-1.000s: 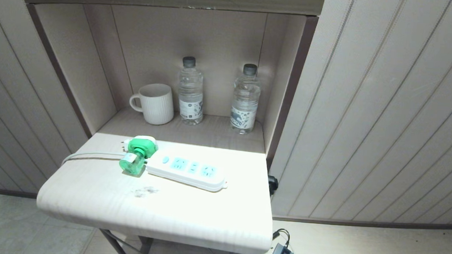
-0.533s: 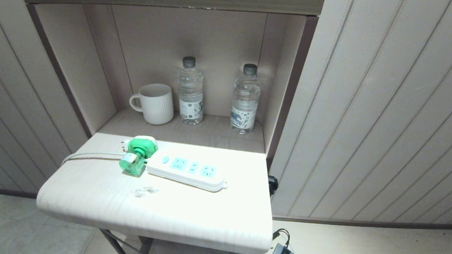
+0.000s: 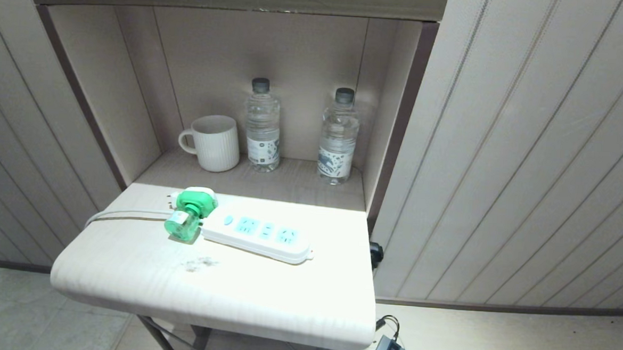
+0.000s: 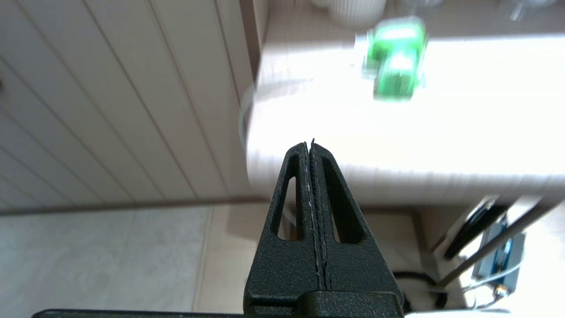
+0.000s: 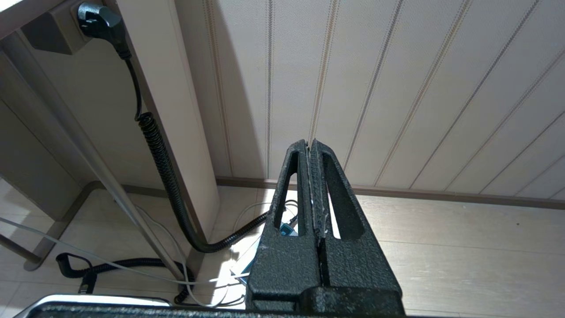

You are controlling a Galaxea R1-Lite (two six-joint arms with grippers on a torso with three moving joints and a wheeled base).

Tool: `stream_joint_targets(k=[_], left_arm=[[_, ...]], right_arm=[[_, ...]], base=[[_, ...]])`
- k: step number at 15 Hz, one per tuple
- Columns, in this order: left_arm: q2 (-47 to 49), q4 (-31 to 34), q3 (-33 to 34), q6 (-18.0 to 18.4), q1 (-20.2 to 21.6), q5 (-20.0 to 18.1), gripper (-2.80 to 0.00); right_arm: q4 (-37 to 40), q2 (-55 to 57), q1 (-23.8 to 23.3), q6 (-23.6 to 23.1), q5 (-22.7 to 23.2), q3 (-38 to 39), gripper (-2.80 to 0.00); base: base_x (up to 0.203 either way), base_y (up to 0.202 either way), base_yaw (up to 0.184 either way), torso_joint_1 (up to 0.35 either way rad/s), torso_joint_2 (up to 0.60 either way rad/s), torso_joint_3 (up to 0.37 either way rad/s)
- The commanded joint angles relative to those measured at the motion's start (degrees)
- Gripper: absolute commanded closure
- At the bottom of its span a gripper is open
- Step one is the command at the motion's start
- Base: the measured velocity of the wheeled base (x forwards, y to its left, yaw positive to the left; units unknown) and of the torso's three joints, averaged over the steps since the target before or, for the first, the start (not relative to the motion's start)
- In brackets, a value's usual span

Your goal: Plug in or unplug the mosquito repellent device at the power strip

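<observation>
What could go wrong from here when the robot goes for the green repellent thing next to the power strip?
1. The mosquito repellent device lies on its side against the end of the power strip; a grab could nudge the loose strip.
2. The left gripper is shut, so it must open first or it may knock the device away.

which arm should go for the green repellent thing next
Left, probably. The left gripper faces the table with the repellent device ahead. The right gripper, also shut, points at the wall and floor.
</observation>
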Motion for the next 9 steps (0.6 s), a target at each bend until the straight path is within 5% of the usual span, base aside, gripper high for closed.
stream_joint_targets(k=[1, 5, 9], left_arm=[[13.31, 5.84, -14.49, -0.04, -0.38, -0.32, 0.00], [36.67, 33.60, -38.73, 1.11, -5.43, -1.28, 0.00], [54.02, 48.52, -45.02, 6.47, -13.23, -2.14, 0.00]], right_arm=[[0.01, 0.05, 0.01, -0.02, 0.02, 0.00, 0.00], [0.01, 0.05, 0.01, -0.02, 0.02, 0.00, 0.00], [0.01, 0.05, 0.01, -0.02, 0.02, 0.00, 0.00]], base=[[0.000, 0.000, 0.000, 0.000, 0.00, 0.000], [0.000, 0.000, 0.000, 0.000, 0.00, 0.000], [0.000, 0.000, 0.000, 0.000, 0.00, 0.000]])
